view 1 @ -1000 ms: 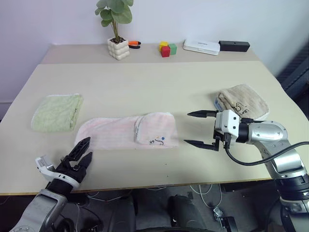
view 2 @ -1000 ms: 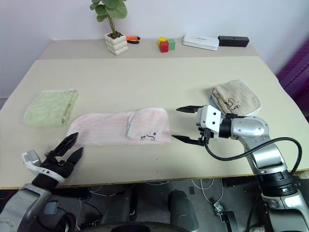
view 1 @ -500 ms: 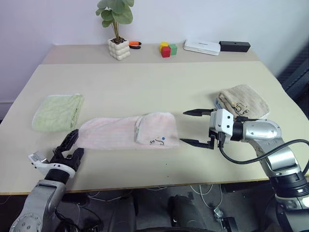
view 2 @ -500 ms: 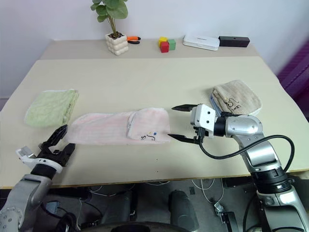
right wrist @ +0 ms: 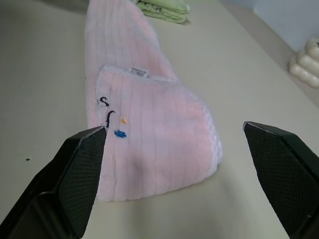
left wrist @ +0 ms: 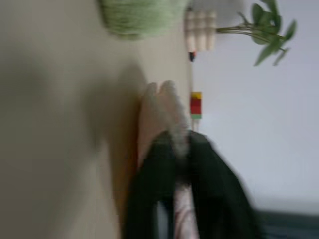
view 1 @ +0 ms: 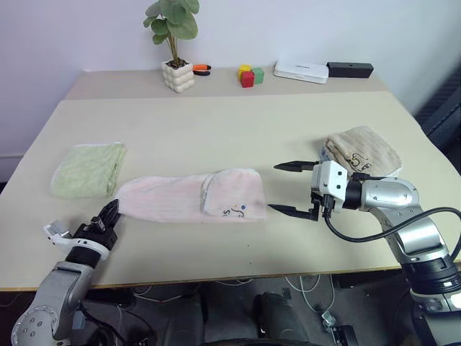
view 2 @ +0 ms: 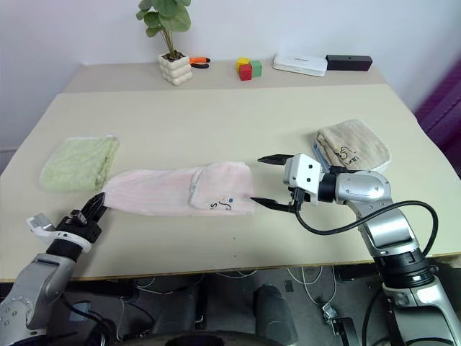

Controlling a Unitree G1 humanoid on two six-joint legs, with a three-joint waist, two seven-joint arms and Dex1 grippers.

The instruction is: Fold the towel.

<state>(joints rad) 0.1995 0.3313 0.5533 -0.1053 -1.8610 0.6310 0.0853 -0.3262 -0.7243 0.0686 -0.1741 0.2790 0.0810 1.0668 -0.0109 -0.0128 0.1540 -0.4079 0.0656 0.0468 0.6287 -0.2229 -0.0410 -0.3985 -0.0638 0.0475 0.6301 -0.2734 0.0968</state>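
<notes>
Pink towel [view 1: 189, 197] lying stretched out on the worktop [view 1: 230, 130], the end with the small dark mark already folded over. Left gripper [view 1: 103, 220] at the plain end of the towel, jaws closed on that corner, as the left wrist view suggests. Right gripper [view 1: 292, 188] just beside the folded end of the towel, jaws wide open, holding nothing. Step in hand, most likely: taking hold of the plain end. Next move probably calls for lifting the plain end with the left gripper, then carrying it over toward the folded end.
</notes>
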